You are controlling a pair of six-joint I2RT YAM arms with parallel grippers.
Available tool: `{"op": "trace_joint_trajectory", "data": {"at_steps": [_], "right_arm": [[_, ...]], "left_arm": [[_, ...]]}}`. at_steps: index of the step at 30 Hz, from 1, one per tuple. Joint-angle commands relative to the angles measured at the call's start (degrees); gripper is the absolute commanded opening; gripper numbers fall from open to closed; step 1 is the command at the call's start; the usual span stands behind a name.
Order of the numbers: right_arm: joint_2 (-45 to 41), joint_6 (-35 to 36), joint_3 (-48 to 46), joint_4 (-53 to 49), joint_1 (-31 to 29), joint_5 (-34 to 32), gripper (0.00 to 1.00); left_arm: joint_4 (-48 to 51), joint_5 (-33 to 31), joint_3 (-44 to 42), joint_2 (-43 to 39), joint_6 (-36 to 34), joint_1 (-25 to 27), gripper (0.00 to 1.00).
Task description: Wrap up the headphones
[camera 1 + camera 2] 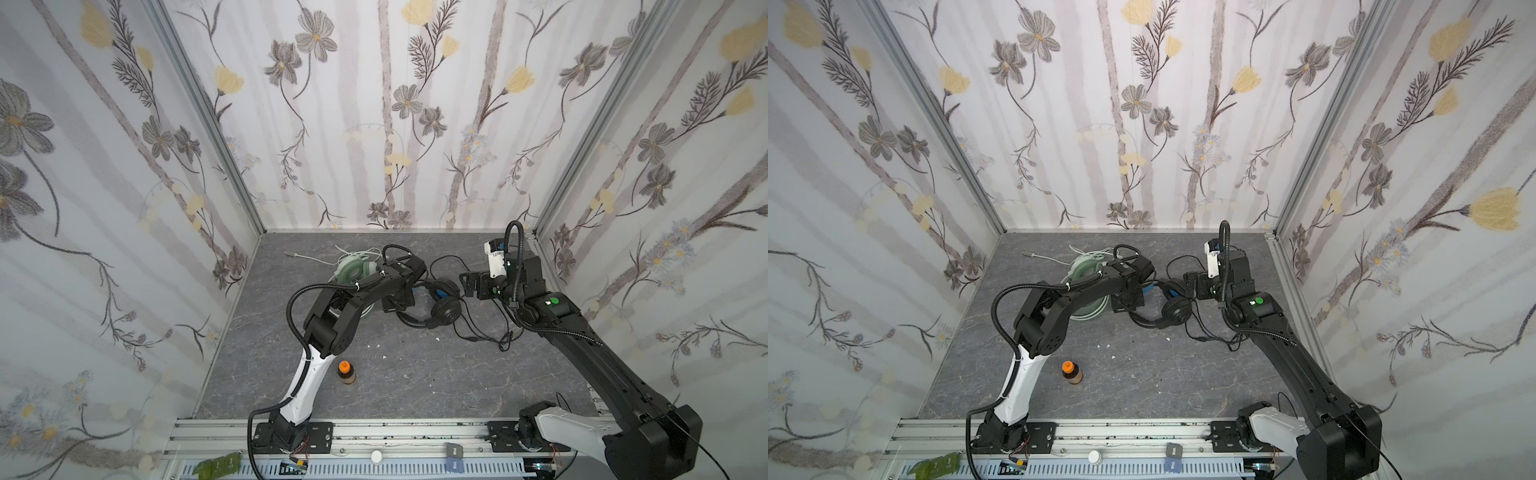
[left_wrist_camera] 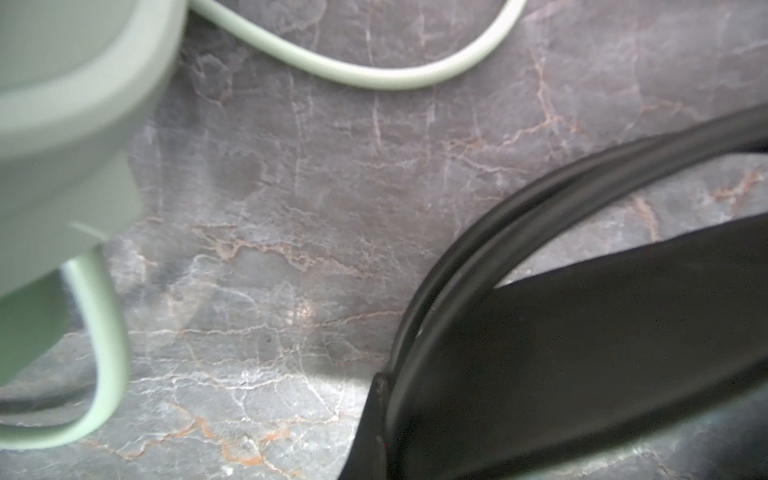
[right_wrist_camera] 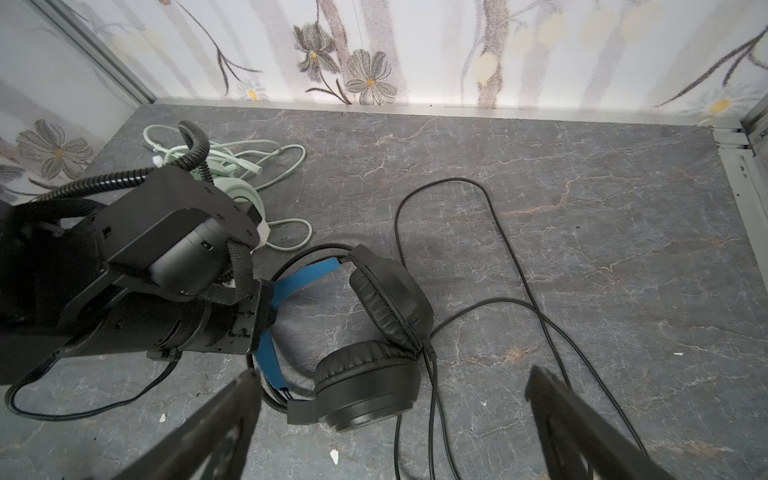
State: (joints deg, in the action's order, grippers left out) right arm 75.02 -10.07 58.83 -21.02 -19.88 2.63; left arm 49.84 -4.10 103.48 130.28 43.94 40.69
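Left gripper point(image 3: 264, 308) is pinched shut on the black headset's point(image 1: 444, 311) band, mid-table point(image 1: 415, 374); right gripper point(image 3: 391, 375) gapes wide, empty, just beside it; green headset point(image 1: 353, 268) lies behind the left arm.

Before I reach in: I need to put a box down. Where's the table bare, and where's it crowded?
Bare: the wide front stretch between the bottle, front rail and black cable. Crowded: back middle, around the green headphones and black headphones.
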Motion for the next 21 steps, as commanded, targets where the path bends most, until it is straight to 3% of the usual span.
{"op": "trace_joint_trajectory", "data": {"at_steps": [1, 9, 15, 21], "right_arm": [[-0.67, 2.27, -0.25, 0.19, -0.07, 1.98, 1.0], [-3.41, 7.32, -2.93, 2.64, 0.02, 5.56, 1.0], [-6.94, 6.75, -6.71, 8.24, 0.01, 11.63, 1.0], [-9.22, 7.64, -6.11, 8.03, 0.02, 12.15, 1.0]], "left_arm": [[1.08, -1.7, -0.57, -0.38, 1.58, 0.27, 0.0], [3.34, -6.43, 2.1, -3.46, -3.51, 0.35, 0.0], [7.67, -10.28, 7.05, -6.7, -9.02, 0.63, 0.0], [11.74, -13.0, 13.68, -7.8, -12.95, 1.38, 0.0]]}}
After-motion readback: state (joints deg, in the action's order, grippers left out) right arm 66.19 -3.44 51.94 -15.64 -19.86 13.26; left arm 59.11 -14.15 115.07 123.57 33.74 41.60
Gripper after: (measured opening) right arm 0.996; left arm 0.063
